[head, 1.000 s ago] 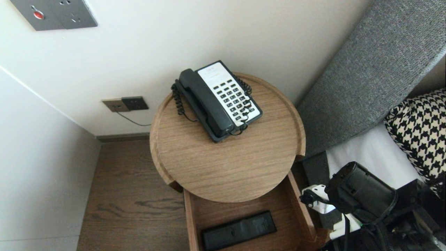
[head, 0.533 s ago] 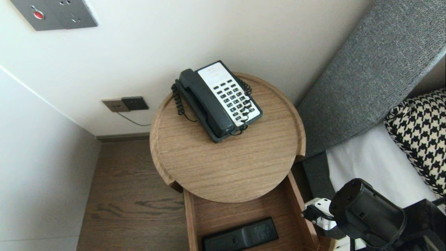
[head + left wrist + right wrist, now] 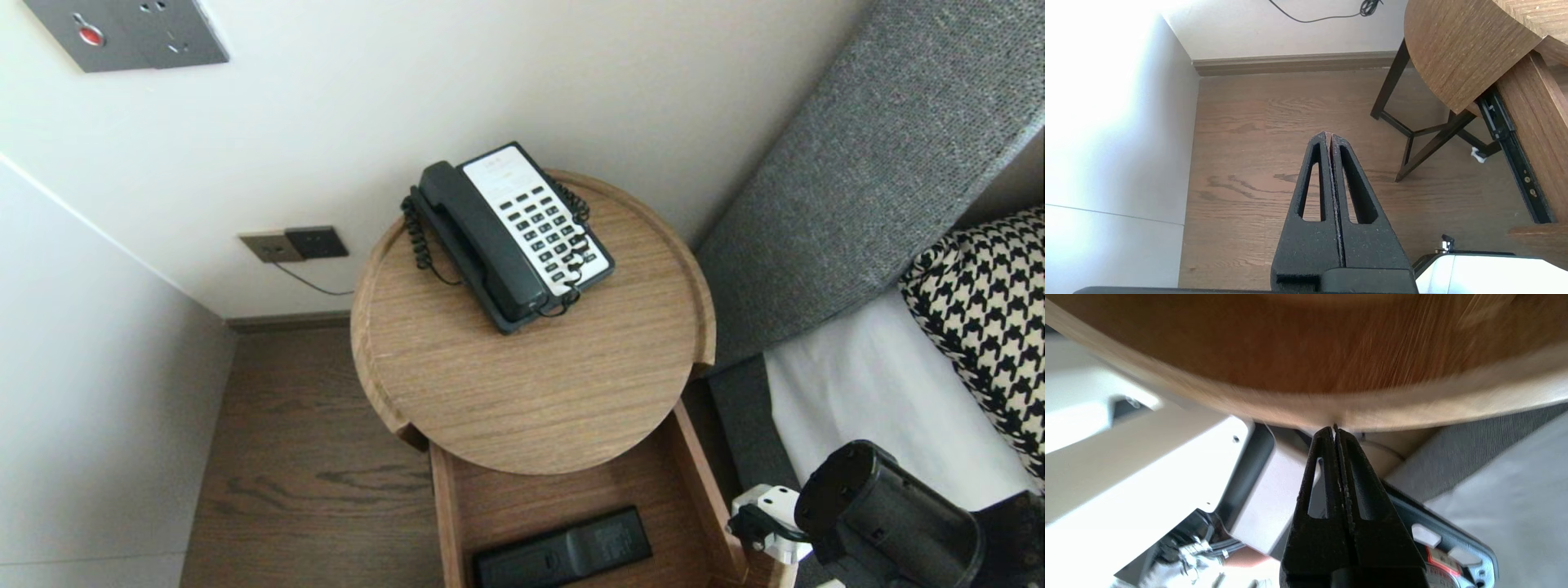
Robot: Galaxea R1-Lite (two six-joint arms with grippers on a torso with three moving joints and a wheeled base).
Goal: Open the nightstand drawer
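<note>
A round wooden bedside table point(image 3: 531, 392) carries a black-and-white desk phone point(image 3: 510, 233) at its back. Under it a drawer point(image 3: 702, 482) stands pulled out, with a black remote point(image 3: 563, 551) lying flat inside. My right arm point(image 3: 890, 523) hangs low beside the drawer's right wall. My right gripper point(image 3: 1336, 430) is shut and empty, its tips close under a blurred curved wooden edge point(image 3: 1306, 355). The left gripper point(image 3: 1329, 136) is shut on nothing and hangs parked above the wood floor, left of the table's dark legs point(image 3: 1408, 155).
A grey upholstered headboard point(image 3: 865, 180), white bedding point(image 3: 873, 392) and a houndstooth pillow point(image 3: 980, 310) fill the right side. Walls close in behind and on the left, with sockets point(image 3: 294, 243) and a cable low down. Wood floor point(image 3: 310, 457) lies left of the table.
My right arm has drawn down and to the right, toward the corner of the head view. The remote sits slightly nearer the bottom edge, as if the drawer slid out a little. The left arm stays still.
</note>
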